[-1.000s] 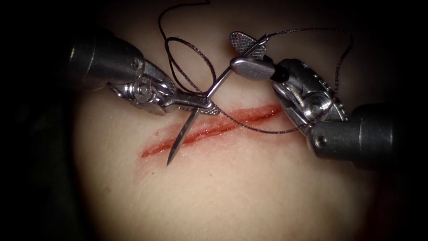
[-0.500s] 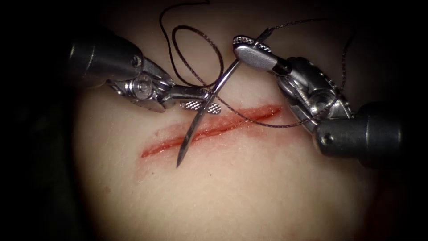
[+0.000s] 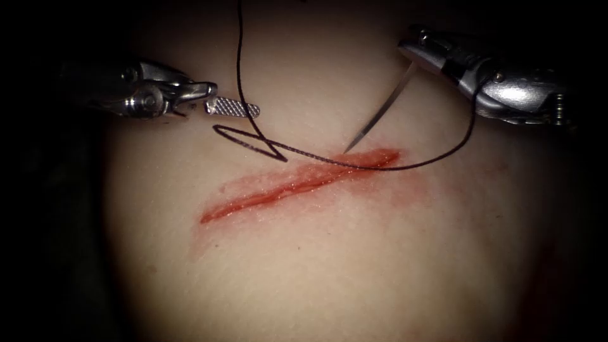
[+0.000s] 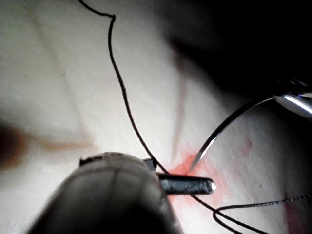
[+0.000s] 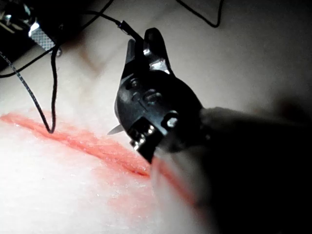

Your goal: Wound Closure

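In the endoscope view my right tool sits at the upper right, jaws shut on the curved needle near its tail end. The needle slants down-left, with its tip just above the right end of the red cut; I cannot tell if it touches the tissue. My left tool is at the upper left with jaws open, holding nothing. Dark thread drops from the top, kinks beside the cut, crosses it and rises to the right tool. The left wrist view shows the needle curving down to the red patch.
Red fluid stains the tissue around the cut. Slack thread lies over the cut's edge in the right wrist view, where the left tool's ridged jaw also shows. The left tool's own jaw lies close over the thread.
The left jaws opened and let go of the needle, and the right jaws shut near its tail. The right tool carried it up and right; the left tool drew back left. The thread loop flattened.
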`<state>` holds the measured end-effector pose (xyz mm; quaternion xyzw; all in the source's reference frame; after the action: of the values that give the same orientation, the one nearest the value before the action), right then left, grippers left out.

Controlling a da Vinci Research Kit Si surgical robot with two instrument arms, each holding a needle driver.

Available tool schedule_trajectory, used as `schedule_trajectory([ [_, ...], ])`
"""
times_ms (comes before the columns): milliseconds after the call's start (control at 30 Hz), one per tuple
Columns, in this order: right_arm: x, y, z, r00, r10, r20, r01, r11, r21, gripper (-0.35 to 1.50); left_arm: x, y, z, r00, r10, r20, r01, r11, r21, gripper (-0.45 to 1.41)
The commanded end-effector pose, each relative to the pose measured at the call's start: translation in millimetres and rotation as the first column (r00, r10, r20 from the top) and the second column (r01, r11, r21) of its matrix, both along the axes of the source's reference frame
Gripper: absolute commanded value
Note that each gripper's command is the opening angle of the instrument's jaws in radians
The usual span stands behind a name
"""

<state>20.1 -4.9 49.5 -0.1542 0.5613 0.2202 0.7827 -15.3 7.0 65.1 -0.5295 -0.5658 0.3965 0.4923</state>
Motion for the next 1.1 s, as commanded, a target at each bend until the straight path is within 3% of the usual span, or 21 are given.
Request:
schedule_trajectory([
  [33, 0.2, 0.7, -0.1, 1.0, 0.024, 0.009, -0.024, 1.0, 0.006, -0.35, -0.1, 0.3, 0.5, 1.0, 0.002, -0.02, -0.002, 1.0, 0.0, 1.2],
  [200, -0.6, 1.6, -0.9, 0.999, 0.039, 0.007, -0.039, 0.999, 0.036, -0.35, 1.6, 0.7, 0.1, 0.998, 0.024, -0.066, -0.028, 0.998, -0.06, 0.99],
  [300, -0.8, 1.8, -1.0, 0.999, -0.008, -0.031, 0.009, 0.999, 0.037, -0.35, 3.7, 1.2, -1.1, 0.979, 0.108, -0.175, -0.123, 0.99, -0.076, 0.71],
  [367, -1.1, 1.9, -1.1, 0.999, -0.009, -0.034, 0.01, 0.999, 0.037, -0.35, 4.9, 2.1, -2.3, 0.951, 0.149, -0.272, -0.181, 0.979, -0.097, 0.66],
  [533, -1.0, 2.7, -1.8, 0.993, -0.066, -0.096, 0.07, 0.997, 0.035, -0.35, 5.8, 3.6, -5.5, 0.935, 0.137, -0.328, -0.231, 0.936, -0.265, 0.62],
  [667, 0.2, 3.4, -2.1, 0.962, -0.169, -0.215, 0.173, 0.985, -0.001, -0.35, 4.4, 2.1, -6.7, 0.904, 0.141, -0.403, -0.294, 0.89, -0.348, 0.64],
  [700, 1.1, 3.6, -2.3, 0.949, -0.216, -0.23, 0.203, 0.976, -0.078, -0.35, 3.2, 0.6, -6.6, 0.889, 0.179, -0.422, -0.339, 0.875, -0.344, 0.61],
  [867, 3.8, 3.5, -2.8, 0.916, -0.335, -0.221, 0.28, 0.928, -0.246, -0.35, -0.1, -2.3, -6.7, 0.874, 0.252, -0.416, -0.406, 0.849, -0.338, 0.49],
  [933, 4.6, 3.3, -3.0, 0.919, -0.334, -0.211, 0.277, 0.926, -0.258, -0.35, -1.1, -2.8, -7.0, 0.873, 0.263, -0.412, -0.415, 0.844, -0.339, 0.39],
  [1100, 6.7, 3.3, -2.8, 0.917, -0.354, -0.185, 0.287, 0.906, -0.313, -0.35, -3.0, -4.5, -6.7, 0.859, 0.282, -0.427, -0.442, 0.829, -0.342, 0.36],
])
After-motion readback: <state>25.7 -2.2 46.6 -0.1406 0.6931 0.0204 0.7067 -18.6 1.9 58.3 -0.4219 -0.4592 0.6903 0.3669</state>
